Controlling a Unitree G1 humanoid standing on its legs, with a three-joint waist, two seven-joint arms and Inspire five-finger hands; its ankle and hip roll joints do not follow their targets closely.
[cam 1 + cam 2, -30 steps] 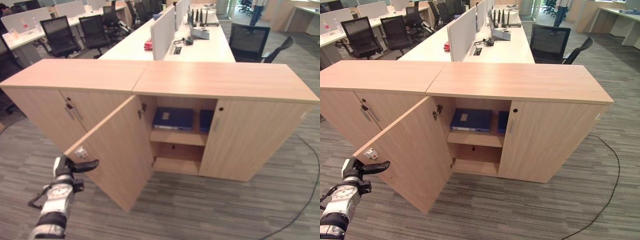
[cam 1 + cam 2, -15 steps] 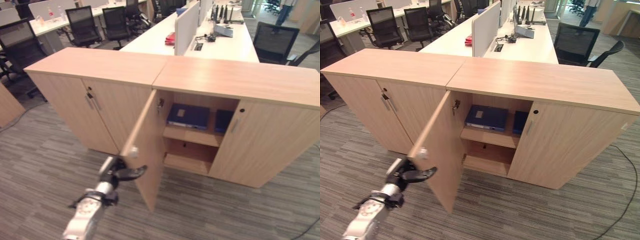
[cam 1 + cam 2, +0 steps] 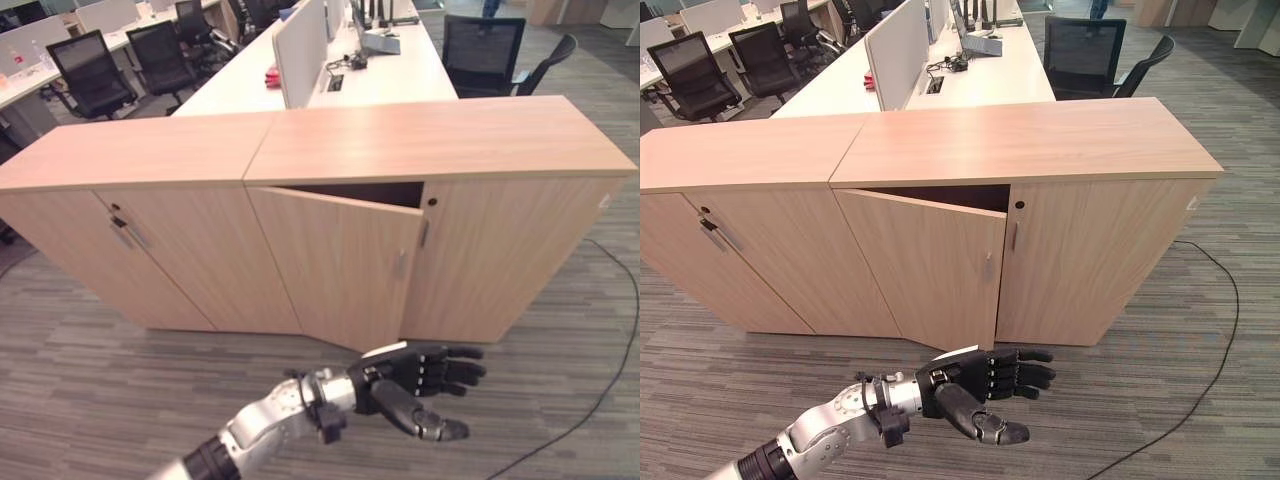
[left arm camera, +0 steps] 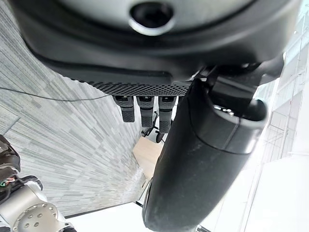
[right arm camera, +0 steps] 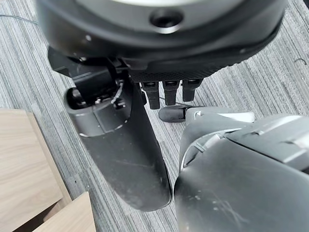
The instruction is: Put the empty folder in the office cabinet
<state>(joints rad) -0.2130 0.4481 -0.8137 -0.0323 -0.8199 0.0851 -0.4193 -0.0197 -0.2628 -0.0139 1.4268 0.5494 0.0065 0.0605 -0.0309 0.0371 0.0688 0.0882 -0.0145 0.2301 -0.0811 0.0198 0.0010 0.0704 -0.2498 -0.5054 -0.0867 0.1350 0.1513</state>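
Grey striped carpet (image 3: 90, 400) ran under a long wooden cabinet (image 3: 440, 140), and behind it I saw white desks (image 3: 400, 70) and black chairs (image 3: 490, 50). One cabinet door (image 3: 340, 265) stood slightly ajar, blocking my look inside, so I couldn't spot the folder. My left hand (image 3: 415, 380) hung before that door, fingers straight, holding nothing. My right hand (image 5: 145, 92) showed relaxed fingers over carpet.

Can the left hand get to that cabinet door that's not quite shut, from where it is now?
Probably yes. The left hand, fingers straight and holding nothing, hangs just in front of the ajar door, with only carpet between them.
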